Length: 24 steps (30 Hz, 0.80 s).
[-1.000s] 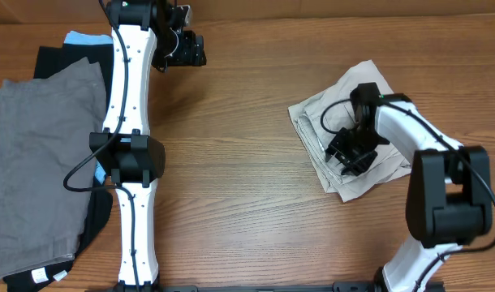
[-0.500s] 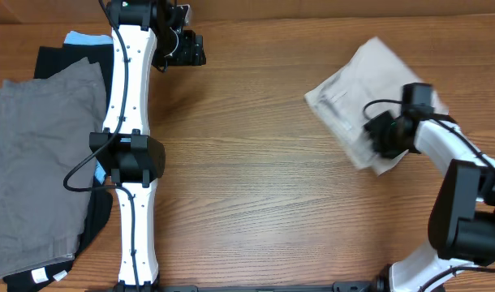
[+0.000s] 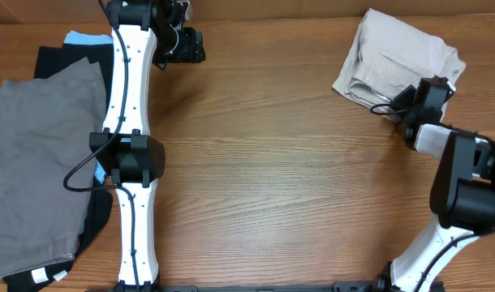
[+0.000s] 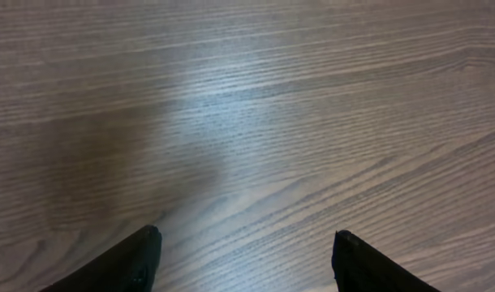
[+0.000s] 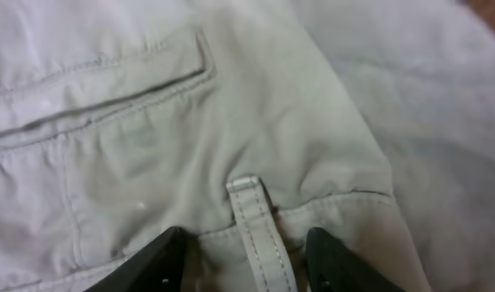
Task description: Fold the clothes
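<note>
The clothes [image 3: 393, 53], a pair of pale beige shorts, lie folded into a compact bundle at the table's far right corner. My right gripper [image 3: 403, 104] sits at the bundle's near edge. In the right wrist view its fingers [image 5: 170, 255] straddle the waistband with the belt loop [image 5: 251, 215] bunched between them, and the gripper [image 5: 251, 247] is half open on the clothes [image 5: 256, 105]. A stitched pocket edge shows above. My left gripper [image 3: 187, 47] hangs at the far left-centre over bare wood [image 4: 247, 122], and in its wrist view it [image 4: 247, 243] is open with nothing between the fingers.
A pile of other garments covers the left side: darker grey shorts [image 3: 36, 162] on top, black fabric [image 3: 53, 58] beneath, a light blue garment [image 3: 85, 38] peeking out at the back. The left arm [image 3: 130, 154] runs along that pile. The table's far edge lies just behind the beige bundle.
The right gripper has swung from mid-right to the far right corner, and the beige bundle has travelled with it. The left arm has stayed put.
</note>
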### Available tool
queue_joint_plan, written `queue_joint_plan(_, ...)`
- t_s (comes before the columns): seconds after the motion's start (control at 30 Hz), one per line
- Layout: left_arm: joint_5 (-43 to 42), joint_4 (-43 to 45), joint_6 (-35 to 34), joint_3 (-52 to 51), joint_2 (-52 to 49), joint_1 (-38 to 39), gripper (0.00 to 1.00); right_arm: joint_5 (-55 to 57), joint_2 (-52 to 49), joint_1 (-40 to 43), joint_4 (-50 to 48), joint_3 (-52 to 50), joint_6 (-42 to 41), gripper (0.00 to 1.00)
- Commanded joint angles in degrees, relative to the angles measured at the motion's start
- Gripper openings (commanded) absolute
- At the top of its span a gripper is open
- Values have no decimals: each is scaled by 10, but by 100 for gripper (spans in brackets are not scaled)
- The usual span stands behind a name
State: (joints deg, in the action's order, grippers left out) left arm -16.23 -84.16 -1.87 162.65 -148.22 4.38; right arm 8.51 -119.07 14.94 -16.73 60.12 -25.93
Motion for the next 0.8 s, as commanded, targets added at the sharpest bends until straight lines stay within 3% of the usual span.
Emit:
queue_joint_plan(0.0,1,8,-16,11,3,-2,70,35,-73,28,-43,-14,40,52)
queue_joint_plan(0.4,1,35,-20,11,3,11,72,19,-132,43,-56,136,85,60)
queue_joint_plan(0.6,1,51,-20,11,3,28,72,-31,-132,57,14,228,87,60)
queue_joint_plan(0.77,2,51,-20,11,3,37,75,-108,-131,71,158,306,99,66)
